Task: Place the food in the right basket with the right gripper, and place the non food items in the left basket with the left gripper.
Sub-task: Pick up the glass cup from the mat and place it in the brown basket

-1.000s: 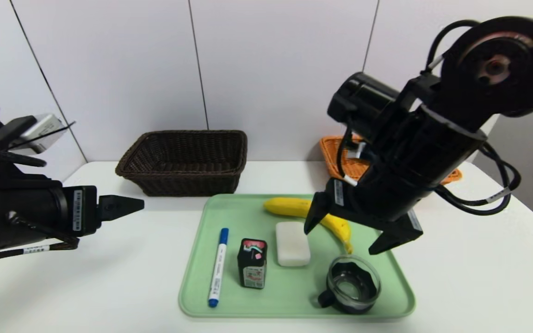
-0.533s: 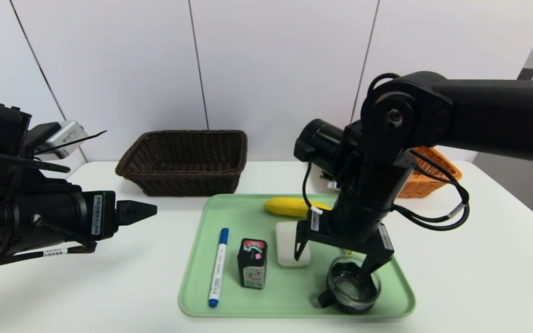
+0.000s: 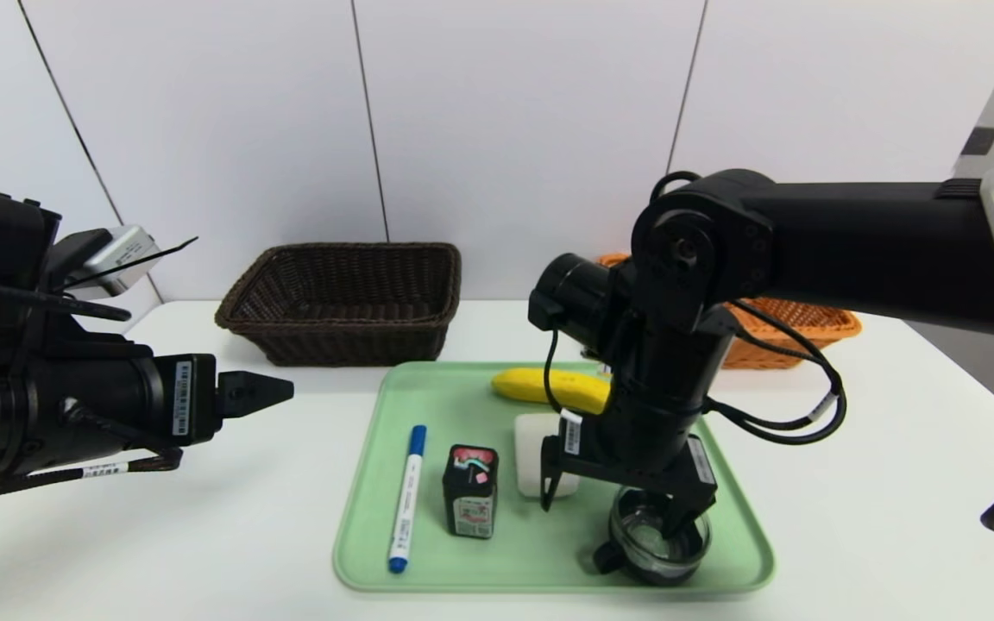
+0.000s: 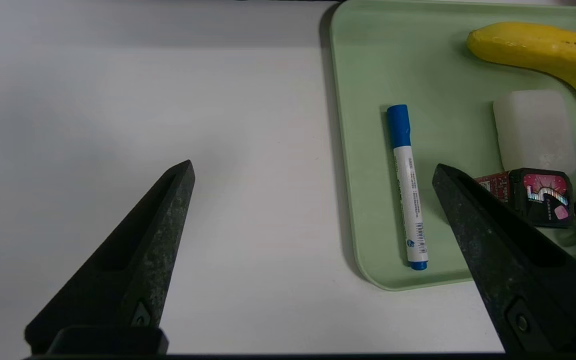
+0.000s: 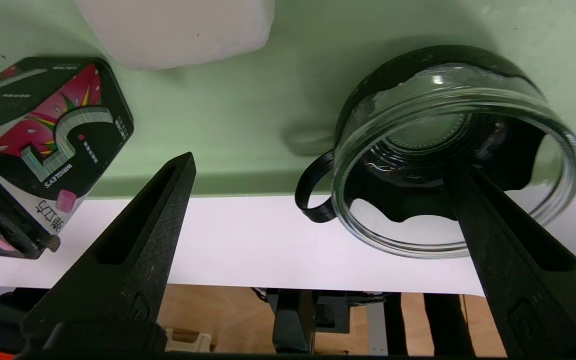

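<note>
the right end effector [image 3: 626,504] hangs low over the tray [image 3: 368,517], jaws apart, one finger [image 5: 513,260] dipping into the glass cup [image 3: 659,535]. the banana [image 3: 549,388] lies behind it, unheld. closing here could catch the cup, a non-food item. the left end effector [image 4: 313,210] waits open above the bench [image 3: 204,535].

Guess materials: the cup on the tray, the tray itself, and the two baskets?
Cup: clear glass by the look, glossy with highlights, set in a black scalloped holder with a handle, probably plastic.
Tray: pale green, smooth, matte, likely plastic.
Dark basket: woven brown wicker or rattan-look strands.
Orange basket: same weave, orange; natural or plastic fibre, can't tell.
</note>
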`<state>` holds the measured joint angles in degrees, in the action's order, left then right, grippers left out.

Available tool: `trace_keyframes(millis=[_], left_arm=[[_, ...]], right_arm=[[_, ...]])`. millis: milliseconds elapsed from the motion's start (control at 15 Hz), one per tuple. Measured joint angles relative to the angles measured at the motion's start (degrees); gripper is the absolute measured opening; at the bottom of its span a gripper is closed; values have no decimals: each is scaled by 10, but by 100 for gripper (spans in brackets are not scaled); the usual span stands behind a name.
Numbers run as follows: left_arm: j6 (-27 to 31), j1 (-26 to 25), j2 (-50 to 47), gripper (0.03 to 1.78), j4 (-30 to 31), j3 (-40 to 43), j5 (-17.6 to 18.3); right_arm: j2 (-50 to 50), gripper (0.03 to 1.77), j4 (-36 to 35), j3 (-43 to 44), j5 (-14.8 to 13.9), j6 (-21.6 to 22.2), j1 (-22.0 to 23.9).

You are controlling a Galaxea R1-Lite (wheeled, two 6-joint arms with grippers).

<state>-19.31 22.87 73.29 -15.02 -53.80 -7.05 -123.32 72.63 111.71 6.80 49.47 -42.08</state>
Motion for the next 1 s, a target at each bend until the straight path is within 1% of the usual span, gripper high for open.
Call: trace_keyframes(millis=[333, 733, 867, 1000], left_arm=[[-4, -1, 0, 169, 0, 0, 0], [-5, -1, 2, 169, 1, 0, 0], [-7, -1, 4, 169, 1, 0, 0], [-7, -1, 4, 169, 1, 0, 0]], right_arm=[[-13, 170, 0, 0, -1, -2, -9], [-21, 170, 1, 1, -10, -7, -10], [-25, 170, 2, 2, -32, -8, -16], [-31, 170, 3, 2, -64, -9, -25]])
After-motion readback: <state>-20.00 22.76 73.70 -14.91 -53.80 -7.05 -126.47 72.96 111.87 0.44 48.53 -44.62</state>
